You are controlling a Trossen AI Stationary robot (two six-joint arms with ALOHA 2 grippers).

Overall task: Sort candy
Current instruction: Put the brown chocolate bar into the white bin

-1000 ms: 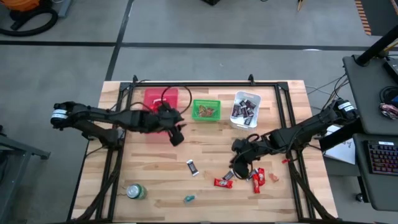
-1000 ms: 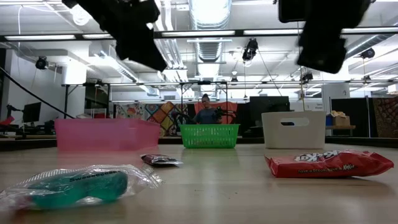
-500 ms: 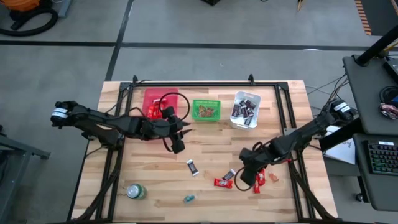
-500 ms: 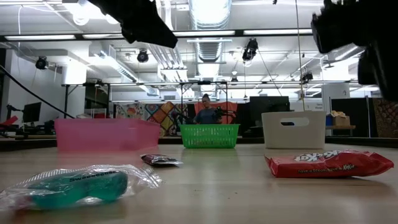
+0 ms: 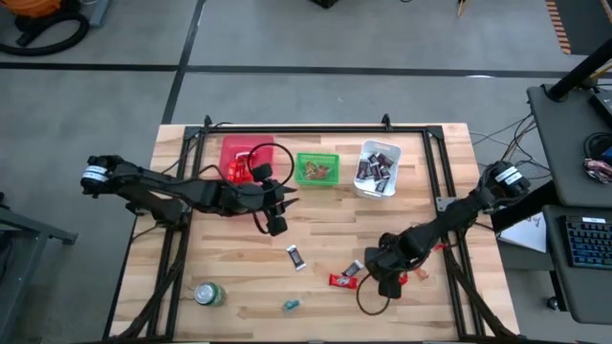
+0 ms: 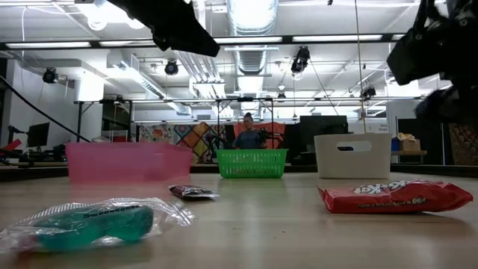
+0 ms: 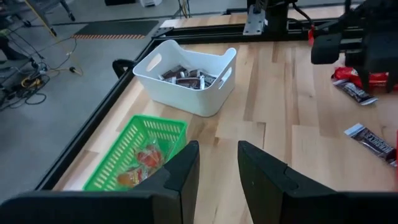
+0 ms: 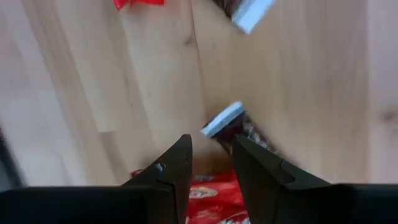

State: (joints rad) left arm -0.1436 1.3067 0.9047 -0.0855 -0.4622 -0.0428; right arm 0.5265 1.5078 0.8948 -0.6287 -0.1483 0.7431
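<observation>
I have the right gripper (image 5: 381, 274) low over the loose candy (image 5: 346, 278), its fingers (image 8: 176, 167) parted with nothing between them; a brown-and-silver bar (image 8: 233, 124) lies just ahead of the tips, red wrappers (image 8: 208, 198) beneath. My left gripper (image 5: 277, 222) hangs released and empty; the green basket (image 7: 139, 157) and white bin (image 7: 186, 78) sit beyond it.
</observation>
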